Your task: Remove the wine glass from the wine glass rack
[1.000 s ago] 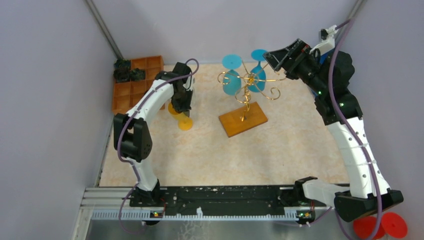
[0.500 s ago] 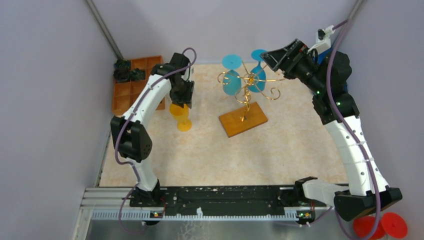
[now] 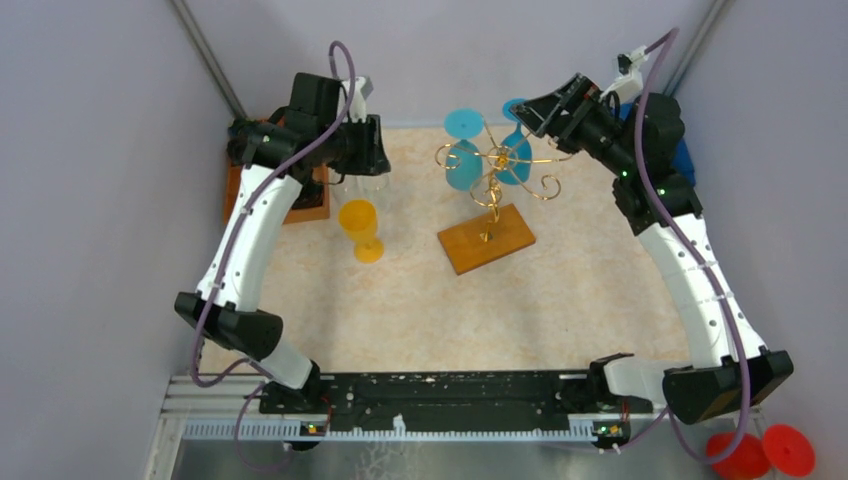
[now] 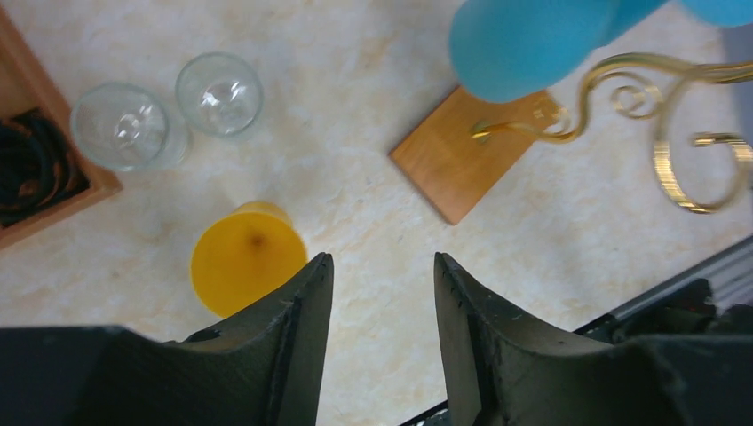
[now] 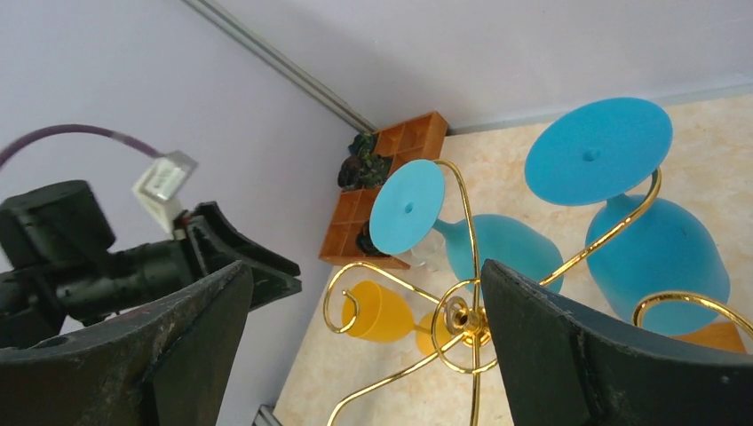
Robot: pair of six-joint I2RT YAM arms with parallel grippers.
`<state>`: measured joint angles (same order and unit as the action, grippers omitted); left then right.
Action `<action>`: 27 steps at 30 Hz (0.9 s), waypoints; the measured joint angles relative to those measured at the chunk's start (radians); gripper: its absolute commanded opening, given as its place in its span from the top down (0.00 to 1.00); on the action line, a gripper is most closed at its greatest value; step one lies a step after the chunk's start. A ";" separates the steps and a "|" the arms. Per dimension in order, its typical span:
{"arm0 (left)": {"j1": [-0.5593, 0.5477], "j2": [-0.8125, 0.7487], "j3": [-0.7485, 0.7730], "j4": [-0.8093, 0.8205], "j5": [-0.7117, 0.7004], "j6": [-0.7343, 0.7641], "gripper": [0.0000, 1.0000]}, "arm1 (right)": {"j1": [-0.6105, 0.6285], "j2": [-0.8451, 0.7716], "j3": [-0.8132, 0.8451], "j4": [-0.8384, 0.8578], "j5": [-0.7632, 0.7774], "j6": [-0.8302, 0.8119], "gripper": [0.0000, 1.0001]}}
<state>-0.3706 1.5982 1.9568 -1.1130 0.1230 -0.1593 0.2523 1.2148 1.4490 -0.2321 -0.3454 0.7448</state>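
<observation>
The wine glass rack [image 3: 495, 170] is gold wire on a wooden base [image 3: 487, 238]. Two blue wine glasses [image 3: 463, 160] [image 3: 516, 150] hang upside down on it. A yellow wine glass [image 3: 360, 225] stands upright on the table left of the rack. My left gripper [image 3: 362, 165] is open and empty, raised above and behind the yellow glass [image 4: 247, 266]. My right gripper [image 3: 540, 112] is open and empty, high beside the right blue glass; its view shows both blue glasses [image 5: 661, 257] [image 5: 497, 253] and the rack's hub [image 5: 462, 315] between the fingers.
An orange compartmented tray [image 3: 262, 185] with black items sits at the back left. Two clear glasses [image 4: 218, 93] [image 4: 124, 126] stand beside it. The walls are close on the left, right and back. Red discs [image 3: 765, 452] lie outside the table at the lower right.
My left arm has risen and drawn back from the yellow glass, which stays standing on the table. My right gripper has shifted slightly left toward the rack.
</observation>
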 measured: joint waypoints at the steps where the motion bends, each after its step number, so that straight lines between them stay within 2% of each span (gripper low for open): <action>1: 0.000 -0.009 0.000 0.020 0.022 -0.005 0.47 | 0.000 0.010 0.004 0.000 -0.002 0.000 0.02; 8: 0.000 -0.026 -0.073 0.369 0.267 -0.120 0.48 | 0.000 0.035 0.010 0.006 -0.010 -0.001 0.04; 12: 0.000 0.039 -0.093 0.535 0.358 -0.211 0.53 | 0.000 0.029 0.010 0.007 -0.013 -0.003 0.04; 16: 0.000 0.119 -0.100 0.676 0.451 -0.297 0.52 | 0.000 0.022 0.010 0.005 -0.009 -0.010 0.05; 27: 0.000 0.153 -0.114 0.829 0.547 -0.386 0.53 | -0.001 0.017 0.009 0.009 -0.003 -0.010 0.05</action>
<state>-0.3706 1.7508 1.8431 -0.2840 0.6704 -0.5449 0.2512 1.2320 1.4582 -0.2234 -0.3489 0.7345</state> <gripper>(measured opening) 0.475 0.952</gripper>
